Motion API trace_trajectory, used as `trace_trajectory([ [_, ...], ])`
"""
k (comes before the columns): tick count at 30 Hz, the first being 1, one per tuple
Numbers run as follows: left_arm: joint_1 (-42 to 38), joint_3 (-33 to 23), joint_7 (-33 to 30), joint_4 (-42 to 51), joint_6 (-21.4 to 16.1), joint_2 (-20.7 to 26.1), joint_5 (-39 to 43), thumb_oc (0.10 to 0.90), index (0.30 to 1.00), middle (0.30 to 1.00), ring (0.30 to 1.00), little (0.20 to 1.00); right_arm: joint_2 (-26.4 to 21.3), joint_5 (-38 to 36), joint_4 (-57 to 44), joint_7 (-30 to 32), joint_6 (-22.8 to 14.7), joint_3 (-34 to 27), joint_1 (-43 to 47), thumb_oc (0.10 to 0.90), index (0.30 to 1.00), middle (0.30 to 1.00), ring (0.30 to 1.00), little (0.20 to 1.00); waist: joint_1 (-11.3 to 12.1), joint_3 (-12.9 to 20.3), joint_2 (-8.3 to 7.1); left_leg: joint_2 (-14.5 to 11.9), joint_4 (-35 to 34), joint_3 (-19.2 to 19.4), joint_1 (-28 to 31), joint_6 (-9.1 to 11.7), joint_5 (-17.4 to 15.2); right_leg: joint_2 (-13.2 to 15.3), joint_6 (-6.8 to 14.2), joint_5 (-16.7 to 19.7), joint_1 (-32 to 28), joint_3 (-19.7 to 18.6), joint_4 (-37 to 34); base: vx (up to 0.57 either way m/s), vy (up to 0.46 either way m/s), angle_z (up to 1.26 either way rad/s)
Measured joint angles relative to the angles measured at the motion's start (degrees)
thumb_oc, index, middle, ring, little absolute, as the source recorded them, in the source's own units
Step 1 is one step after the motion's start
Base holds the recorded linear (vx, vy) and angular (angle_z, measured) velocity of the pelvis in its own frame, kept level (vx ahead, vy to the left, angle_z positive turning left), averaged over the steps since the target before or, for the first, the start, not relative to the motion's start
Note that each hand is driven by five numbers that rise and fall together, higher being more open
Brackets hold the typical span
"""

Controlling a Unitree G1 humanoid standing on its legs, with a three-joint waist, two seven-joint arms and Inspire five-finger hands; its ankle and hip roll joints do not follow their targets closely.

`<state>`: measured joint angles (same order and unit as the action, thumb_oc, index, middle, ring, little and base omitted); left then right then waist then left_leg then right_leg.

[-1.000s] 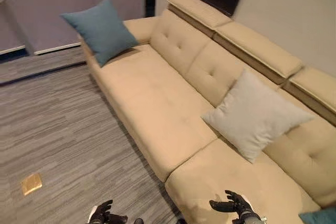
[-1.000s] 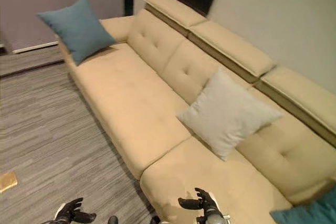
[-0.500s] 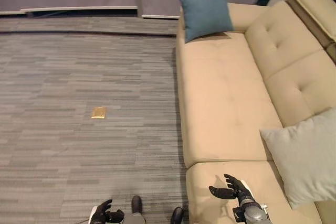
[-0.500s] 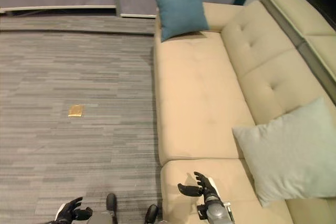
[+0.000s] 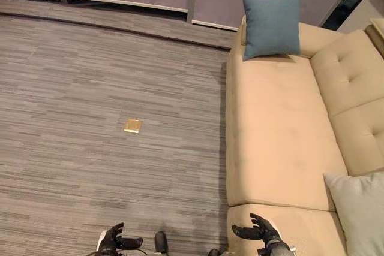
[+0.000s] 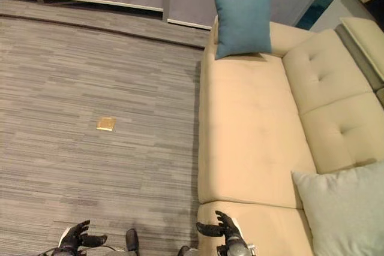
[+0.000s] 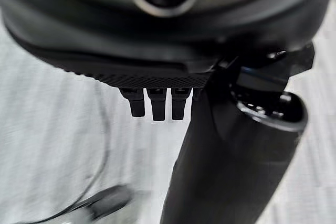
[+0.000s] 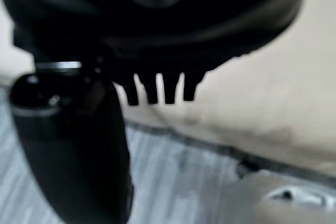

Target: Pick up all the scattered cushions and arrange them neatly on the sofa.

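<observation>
A blue cushion (image 5: pixel 271 24) stands upright against the far armrest of the beige sofa (image 5: pixel 276 124). A light grey cushion (image 5: pixel 363 211) leans on the backrest at the near right, cut off by the view's edge. My right hand (image 5: pixel 259 235) hovers open over the sofa's near seat corner and holds nothing. High over the carpet at the bottom, my left hand (image 5: pixel 111 241) is open and empty too. In the wrist views, the left hand's fingers (image 7: pixel 155 103) and the right hand's fingers (image 8: pixel 157 88) stick out straight.
Grey striped carpet (image 5: pixel 90 88) spreads left of the sofa. A small brass floor plate (image 5: pixel 132 126) lies in it. Grey roller blinds with pale bottom bars hang along the far side.
The camera has swung to the left, so more carpet and less of the sofa's backrest show. Both hands stay open, as before.
</observation>
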<state>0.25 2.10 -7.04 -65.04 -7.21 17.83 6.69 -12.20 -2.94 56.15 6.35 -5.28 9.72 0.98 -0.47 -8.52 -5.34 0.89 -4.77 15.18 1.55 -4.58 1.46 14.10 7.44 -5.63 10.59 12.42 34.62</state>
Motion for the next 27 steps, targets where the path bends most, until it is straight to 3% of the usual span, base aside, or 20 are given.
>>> trace_trajectory([
  [1,-0.53,0.08,-0.02,-0.09,0.04,0.14,0.00,0.800,0.900,0.900,0.900,0.900,0.03,0.07,-1.29,-0.07,-0.23,0.19,0.02,0.800,0.900,0.900,0.900,0.900,-0.66,-0.21,0.34,-0.05,-0.35,-0.62,1.16,-0.65,-1.32,-1.15,1.54,-3.13,1.67,-2.95,1.22,0.24,0.057,0.17],
  [2,-0.14,-0.05,-0.07,-0.15,0.03,0.72,0.00,0.800,0.900,0.900,0.900,0.900,0.02,0.11,-2.95,-0.28,-0.35,1.26,0.08,0.800,0.900,0.900,0.900,0.900,-0.88,-0.09,0.62,-0.29,-0.32,-0.40,1.57,0.27,-0.78,-4.38,0.93,-4.04,3.86,-4.83,-4.06,0.30,0.029,0.20],
  [4,-1.00,0.06,-0.02,-1.67,0.06,0.34,-0.02,0.800,0.900,0.900,0.900,0.900,-0.02,0.09,-2.67,-0.91,-0.42,1.68,-0.15,0.800,0.900,0.900,0.900,0.900,-2.53,0.01,0.22,-0.07,-0.32,-2.68,1.99,-0.11,-2.44,-9.96,-1.08,-0.96,7.66,-4.81,-17.98,0.40,-0.005,0.45],
  [5,-1.19,0.15,0.13,-3.22,0.10,-0.15,-0.06,0.800,0.900,0.900,0.900,0.900,-0.02,0.10,-2.35,-0.96,-0.24,1.69,-0.34,0.800,0.900,0.900,0.900,0.900,-3.29,0.09,0.03,0.17,-0.33,-3.42,2.40,0.22,-3.04,-11.13,-0.55,1.75,8.99,-4.69,-22.23,0.37,-0.024,0.63],
  [6,-1.12,0.24,0.23,-4.15,0.15,-0.46,-0.07,0.800,0.900,0.900,0.900,0.900,-0.03,0.09,-2.31,-0.96,-0.24,1.59,-0.80,0.800,0.900,0.900,0.900,0.900,-4.17,0.02,-0.24,0.57,-0.33,-4.40,3.00,0.95,-2.69,-11.18,-0.20,3.78,9.12,-4.55,-26.05,0.26,-0.015,0.55],
  [8,0.23,1.34,0.15,-4.31,0.13,-1.11,-0.78,0.800,0.900,0.900,0.900,0.900,-0.10,0.09,-1.71,-0.95,-0.07,1.39,-2.44,0.800,0.900,0.900,0.900,0.900,-4.87,0.14,-0.66,1.20,-0.47,-6.27,5.07,1.71,-4.92,-10.60,-1.86,8.08,8.75,-3.36,-28.93,0.28,-0.052,0.53],
  [10,1.87,2.48,0.24,-4.26,0.13,-2.19,-2.32,0.800,0.900,0.900,0.900,0.900,-0.34,0.03,0.03,-0.94,0.05,0.55,-3.91,0.800,0.900,0.900,0.900,0.900,-5.06,1.03,0.84,-0.67,-0.33,-8.48,7.37,2.54,-6.78,-12.00,-4.74,11.48,6.23,-2.90,-28.46,0.25,-0.094,0.56],
  [11,2.21,3.04,0.38,-4.24,0.14,-2.65,-2.40,0.800,0.900,0.900,0.900,0.900,-0.60,-0.06,-0.02,-0.96,0.11,-0.28,-5.22,0.800,0.900,0.900,0.900,0.900,-5.20,1.58,1.96,-1.83,1.08,-9.73,7.43,4.06,-7.05,-12.67,-5.60,11.81,5.02,-2.25,-29.00,0.20,-0.107,0.74],
  [13,2.13,2.99,0.50,-4.09,0.12,-2.92,-2.38,0.800,0.900,0.900,0.900,0.900,-0.82,-0.13,0.16,-0.98,0.40,-1.33,-5.49,0.800,0.900,0.900,0.900,0.900,-4.81,1.76,2.24,-2.48,6.70,-9.35,6.21,5.90,-7.06,-13.19,-7.28,11.47,2.04,-0.99,-31.55,0.17,-0.078,0.52],
  [15,2.49,2.12,0.34,-4.15,0.17,-2.82,-2.29,0.800,0.900,0.900,0.900,0.900,-0.91,-0.14,0.53,-0.97,0.35,-1.40,-4.84,0.800,0.900,0.900,0.900,0.900,-4.45,1.87,0.34,-2.29,21.87,-7.98,0.85,8.93,-7.29,-12.85,-9.86,12.63,-3.31,-0.84,-36.52,0.17,-0.043,-0.02],
  [16,3.16,1.90,0.27,-3.42,0.04,-3.07,-1.98,0.800,0.900,0.900,0.900,0.900,-1.55,-0.24,1.64,-0.87,0.22,-1.14,-2.99,0.800,0.900,0.900,0.900,0.900,-2.61,2.58,-0.80,-3.25,33.78,-8.51,-5.50,10.47,-8.45,-13.08,-12.63,12.25,-5.53,-3.32,-38.94,0.16,-0.025,-0.51],
  [18,2.33,1.52,0.18,-2.07,-0.05,-2.82,-1.61,0.800,0.900,0.900,0.900,0.900,-2.35,-0.42,1.47,-0.87,-0.07,-1.15,-1.25,0.800,0.900,0.900,0.900,0.900,-1.99,2.62,-1.00,-3.90,31.15,-8.94,-9.69,11.12,-8.72,-13.77,-13.29,11.72,-6.17,-4.21,-39.89,0.17,0.014,-0.41],
  [20,1.48,1.10,0.19,-1.98,0.06,-2.76,-1.18,0.800,0.900,0.900,0.900,0.900,-2.48,-0.42,1.60,-0.88,-0.01,-0.98,0.24,0.800,0.900,0.900,0.900,0.900,-1.84,2.16,-1.85,-4.05,22.18,-9.44,-11.15,10.92,-8.27,-14.50,-13.00,11.08,-7.58,-5.75,-39.90,0.25,0.089,-0.48],
  [21,1.53,1.08,0.18,-1.98,-0.02,-2.77,-0.73,0.800,0.900,0.900,0.900,0.900,-2.54,-0.41,1.58,-0.88,-0.05,-0.04,0.60,0.800,0.900,0.900,0.900,0.900,-1.52,1.71,-3.12,-3.76,12.23,-10.49,-10.45,11.11,-5.41,-15.06,-11.17,9.58,-9.43,-8.01,-40.30,0.35,0.179,-0.99],
  [22,1.37,1.10,0.26,-2.05,-0.12,-2.75,0.04,0.800,0.900,0.900,0.900,0.900,-2.55,-0.41,1.89,-0.81,-0.04,0.03,1.27,0.800,0.900,0.900,0.900,0.900,-0.43,1.54,-3.39,-3.77,3.90,-14.61,-10.86,12.34,-1.14,-16.23,-10.88,8.68,-10.22,-10.30,-40.31,0.35,0.198,-1.08],
  [24,0.23,1.13,0.23,-2.33,-0.31,-2.79,0.53,0.800,0.900,0.900,0.900,0.900,-2.61,-0.37,3.10,-0.34,0.14,0.05,1.31,0.800,0.900,0.900,0.900,0.900,-0.23,1.29,-3.06,-4.07,0.82,-17.92,-12.92,13.06,1.78,-17.38,-11.61,7.53,-11.34,-11.68,-40.29,0.28,0.190,-0.63],
  [27,-0.24,1.15,0.28,-2.78,-0.25,-3.01,0.44,0.800,0.900,0.900,0.900,0.900,-2.73,-0.23,4.65,0.22,0.58,-0.25,0.34,0.800,0.900,0.900,0.900,0.900,-0.27,0.97,-1.63,-4.37,2.03,-16.13,-12.70,11.52,3.02,-17.78,-11.34,5.29,-14.55,-13.13,-40.19,0.26,0.230,-0.44],
])
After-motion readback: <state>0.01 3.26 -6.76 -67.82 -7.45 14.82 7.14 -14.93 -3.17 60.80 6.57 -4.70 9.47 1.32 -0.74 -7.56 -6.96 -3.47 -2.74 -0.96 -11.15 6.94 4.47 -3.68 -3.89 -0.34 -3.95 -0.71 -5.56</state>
